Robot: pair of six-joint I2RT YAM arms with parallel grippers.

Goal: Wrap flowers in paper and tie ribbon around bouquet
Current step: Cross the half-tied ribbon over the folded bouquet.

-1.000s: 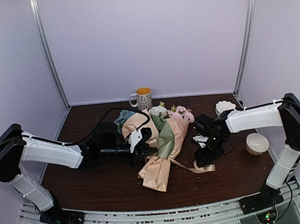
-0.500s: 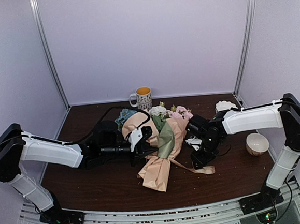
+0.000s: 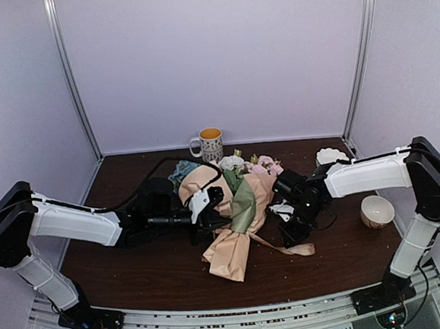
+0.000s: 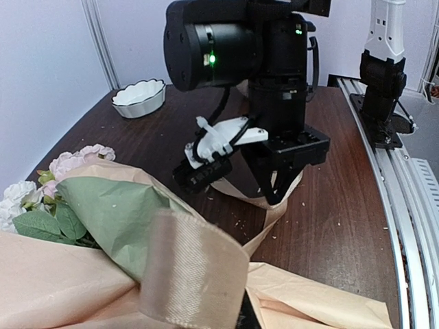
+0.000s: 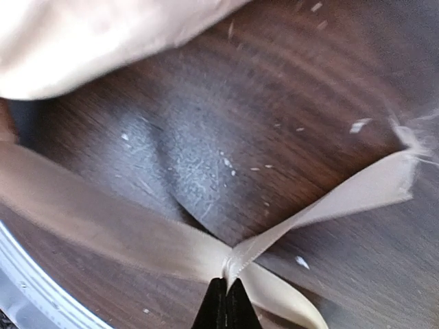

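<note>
Two steps to this job, and the first looks done. Nearest us, the peach and green paper is already coned up, and the bouquet lies mid-frame on the tabletop. On to the ribbon: the right hand has its tips pressed together, pinching it just off the wood. At the bouquet's waist the left hand is closed tight, a ribbon loop right by it. No knot yet. The flowers poke out beyond, with a mug at the back.
</note>
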